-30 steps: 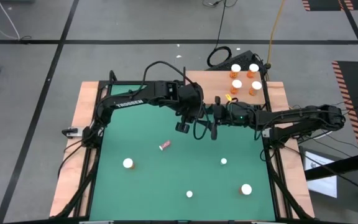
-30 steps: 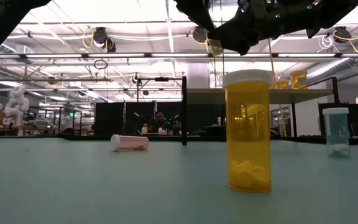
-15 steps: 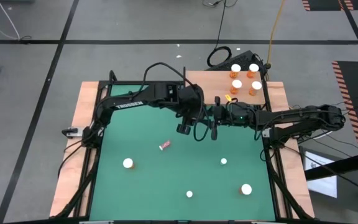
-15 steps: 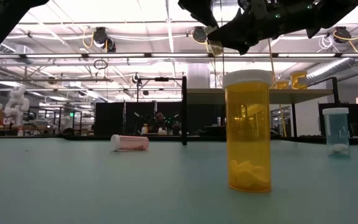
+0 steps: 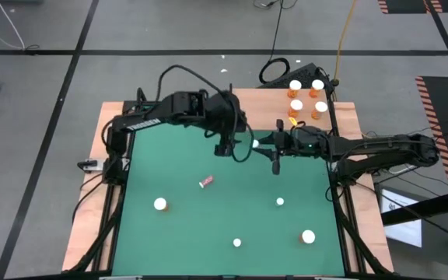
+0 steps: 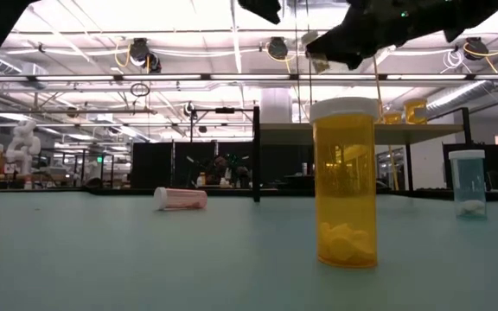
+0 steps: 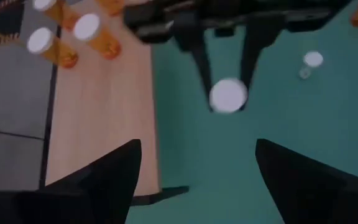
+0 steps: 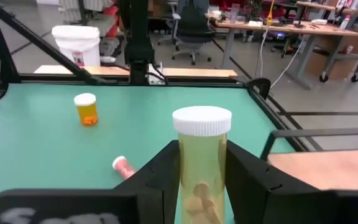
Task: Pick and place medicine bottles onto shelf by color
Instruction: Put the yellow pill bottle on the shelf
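A green mat [image 5: 208,225] covers the surface, with wooden strips [image 5: 84,210] along its sides. A small pink-red pill bottle [image 5: 206,182] lies on the mat; in the low view it shows as a pale tube on its side [image 6: 181,198]. Black cables [image 5: 274,71] and a yellow cord [image 5: 343,39] trail over the grey floor [image 5: 37,78] beyond the surface. Further off stand a white bucket [image 8: 76,42], office chairs [image 8: 194,37] and desks (cluttered, details too small to tell) [image 8: 284,28].
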You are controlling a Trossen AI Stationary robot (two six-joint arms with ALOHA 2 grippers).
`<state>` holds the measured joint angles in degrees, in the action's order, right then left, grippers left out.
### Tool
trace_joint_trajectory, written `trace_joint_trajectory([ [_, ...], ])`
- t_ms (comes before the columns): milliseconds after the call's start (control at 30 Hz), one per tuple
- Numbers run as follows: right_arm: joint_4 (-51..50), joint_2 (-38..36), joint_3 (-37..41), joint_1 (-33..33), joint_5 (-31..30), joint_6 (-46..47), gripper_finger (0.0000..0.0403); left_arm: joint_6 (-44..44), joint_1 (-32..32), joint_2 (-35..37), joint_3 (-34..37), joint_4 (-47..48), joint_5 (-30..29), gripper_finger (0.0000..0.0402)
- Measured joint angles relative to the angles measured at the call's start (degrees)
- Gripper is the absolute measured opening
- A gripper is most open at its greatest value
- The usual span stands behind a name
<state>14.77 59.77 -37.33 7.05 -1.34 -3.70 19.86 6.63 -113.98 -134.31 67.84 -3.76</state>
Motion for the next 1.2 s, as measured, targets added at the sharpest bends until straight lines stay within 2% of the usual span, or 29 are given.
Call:
trace_joint_trajectory([
  [133,1.4,-4.4,2.1,0.0,0.0,0.6,0.0102,-1.6,1.2,-0.2,3.9,-3.8,1.2,0.0300],
  [400,9.8,-12.2,9.6,0.0,0.0,1.1,0.0102,-4.3,1.2,-0.3,21.2,-25.5,1.6,0.0279],
  [533,10.7,-15.0,11.3,0.0,0.0,1.4,0.0102,-6.1,1.4,-0.2,28.2,-39.4,5.0,0.0278],
  [900,12.0,-17.5,13.8,0.0,-0.1,2.0,0.0102,-13.2,2.6,-0.2,42.4,-76.5,16.1,0.0278],
  [1200,19.2,-17.6,16.5,0.0,-0.1,3.1,0.0102,-17.6,3.5,-0.2,52.0,-95.5,20.4,0.0278],
])
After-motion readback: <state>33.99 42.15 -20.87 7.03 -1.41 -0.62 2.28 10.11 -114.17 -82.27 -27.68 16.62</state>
